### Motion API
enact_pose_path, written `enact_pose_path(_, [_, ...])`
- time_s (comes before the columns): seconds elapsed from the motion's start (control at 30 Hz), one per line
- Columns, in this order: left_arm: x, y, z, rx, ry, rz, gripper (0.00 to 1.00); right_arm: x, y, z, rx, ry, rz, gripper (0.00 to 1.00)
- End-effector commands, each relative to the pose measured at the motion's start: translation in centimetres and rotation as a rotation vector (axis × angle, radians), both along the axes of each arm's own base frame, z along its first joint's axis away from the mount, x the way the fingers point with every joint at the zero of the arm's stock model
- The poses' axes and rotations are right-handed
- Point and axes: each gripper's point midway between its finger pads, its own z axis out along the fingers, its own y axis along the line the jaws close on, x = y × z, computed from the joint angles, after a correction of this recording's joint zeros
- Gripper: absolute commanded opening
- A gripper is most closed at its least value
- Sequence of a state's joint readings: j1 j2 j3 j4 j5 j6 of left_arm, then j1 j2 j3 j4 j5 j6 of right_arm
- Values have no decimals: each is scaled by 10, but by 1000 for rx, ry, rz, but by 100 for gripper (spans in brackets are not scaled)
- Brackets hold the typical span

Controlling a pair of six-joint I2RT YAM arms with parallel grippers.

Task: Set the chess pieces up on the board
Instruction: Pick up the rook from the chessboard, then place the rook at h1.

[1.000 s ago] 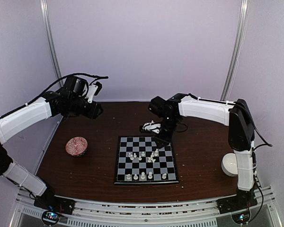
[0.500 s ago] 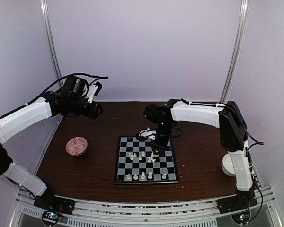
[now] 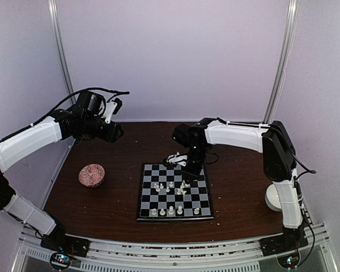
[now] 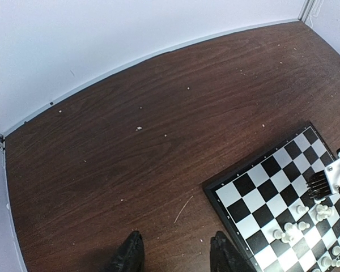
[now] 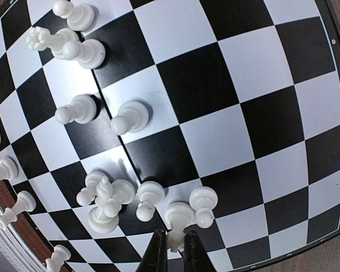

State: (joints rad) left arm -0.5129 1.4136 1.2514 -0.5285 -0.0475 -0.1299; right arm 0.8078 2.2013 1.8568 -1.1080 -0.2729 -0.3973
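Note:
The board (image 3: pixel 199 205) lies flat at the table's middle. Several white chess pieces (image 3: pixel 170 187) cluster on its centre, and more stand along its near row (image 3: pixel 171 211). My right gripper (image 3: pixel 188 170) hangs low over the board's far half. In the right wrist view it (image 5: pixel 174 252) is shut on the top of one white chess piece (image 5: pixel 179 221), which stands on the board (image 5: pixel 215 73) with other pieces close on both sides. My left gripper (image 3: pixel 116 133) is raised at the back left; in its wrist view it (image 4: pixel 177 258) is open and empty above bare wood, beside the board's corner (image 4: pixel 255 198).
A red patterned bowl (image 3: pixel 92 174) sits left of the board and a white bowl (image 3: pixel 275 198) at the right edge by the right arm's base. Pale crumbs (image 4: pixel 139 128) dot the brown table. Walls close in the back and both sides.
My right arm lowered slightly over the board's far half, and its jaws closed on a white piece. The left arm has not moved.

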Motion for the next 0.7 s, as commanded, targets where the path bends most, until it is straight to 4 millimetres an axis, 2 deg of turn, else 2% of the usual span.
enact_pose_path(0.0, [7,-1,13,-21,-30,-3,41,-8,-9,20,5,-23,4,7])
enact_pose_path(0.1, [7,-2,13,-22,-29,-7,41,-13,-23,32,10,-63,0,6])
enact_pose_path(0.27, [8,-3,10,-22,-20,-10,41,-29,-49,28,-12,-65,-19,6])
enact_pose_path(0.4, [8,-5,7,-29,-7,-17,41,-48,-63,26,7,-56,4,7])
enact_pose_path(0.5, [8,-6,6,-32,-4,-16,40,-63,-67,26,52,-47,26,7])
enact_pose_path(0.53, [8,-6,6,-33,-3,-15,40,-78,-68,24,77,-42,63,6])
enact_pose_path(0.67, [8,-6,4,-30,-1,-14,41,-99,-59,25,101,-56,152,7])
